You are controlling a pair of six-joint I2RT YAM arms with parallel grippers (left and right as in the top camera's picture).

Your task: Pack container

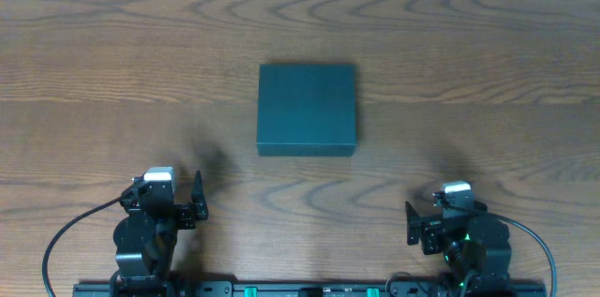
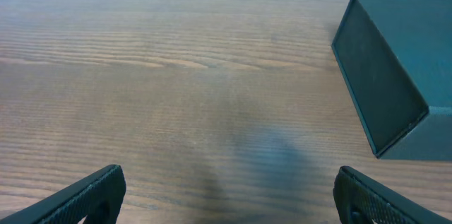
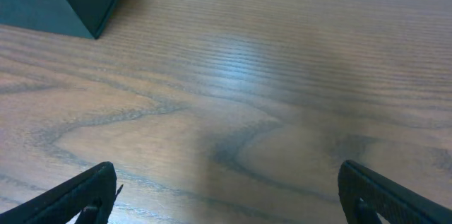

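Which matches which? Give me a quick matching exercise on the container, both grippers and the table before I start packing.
Things:
1. container
2. left gripper
3. right gripper
4. table

Descriptions:
A. open, with a teal corner at the upper left of its wrist view
B. dark teal, lid shut, in the middle of the table
C. open, with the teal box at the right of its wrist view
D. brown wood grain

Pairs: 1-B, 2-C, 3-A, 4-D
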